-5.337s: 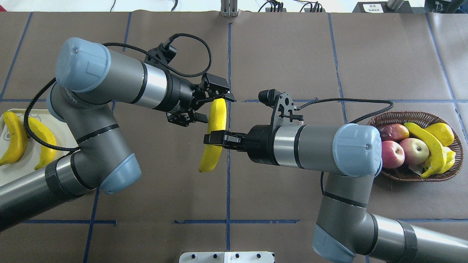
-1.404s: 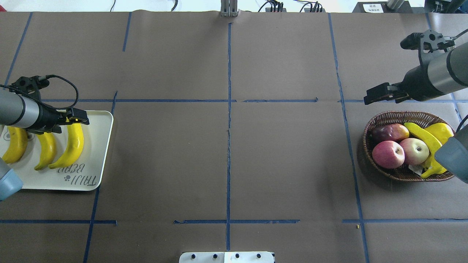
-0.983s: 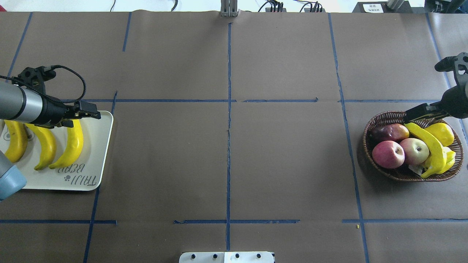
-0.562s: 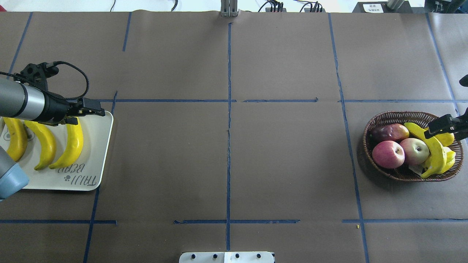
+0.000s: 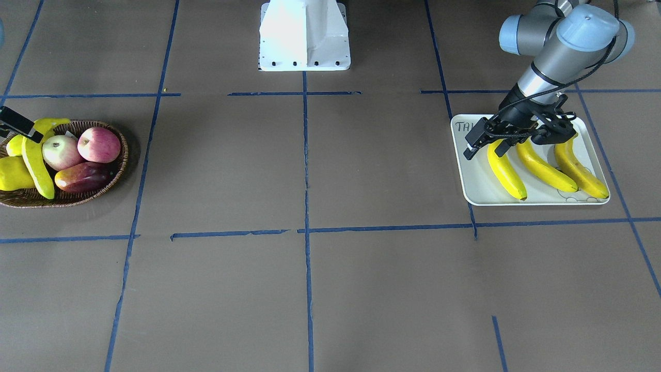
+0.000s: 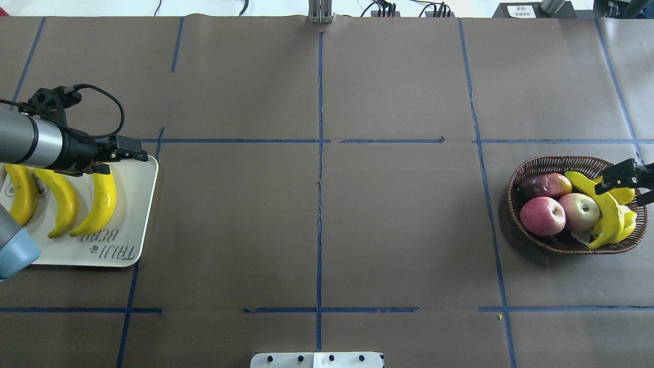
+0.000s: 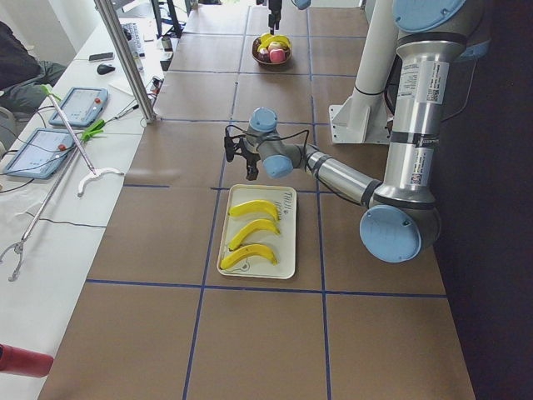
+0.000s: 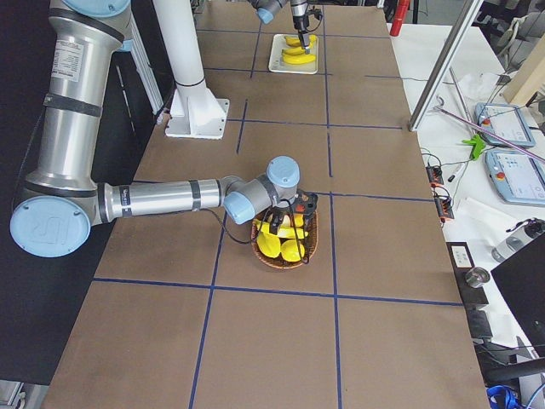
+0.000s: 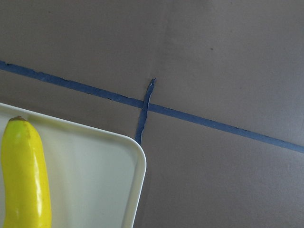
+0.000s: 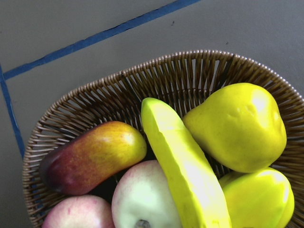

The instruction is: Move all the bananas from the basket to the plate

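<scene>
Three bananas (image 6: 99, 202) are laid on the plate (image 6: 135, 194), side by side and close together, each running from the far side to the near side with its curve bowed the same way. They are bright yellow with dark tips. The plate, white and rectangular with rounded corners, is set flat at the counter's (image 6: 317, 214) left edge, and grey "TAIJI BEAR" lettering is seen along its near side. The fourth banana (image 6: 605, 204) is left in the basket (image 6: 552, 162), slanted across its right half from far rim to near rim. The basket, oval brown wicker, is placed near the counter's right edge.
</scene>
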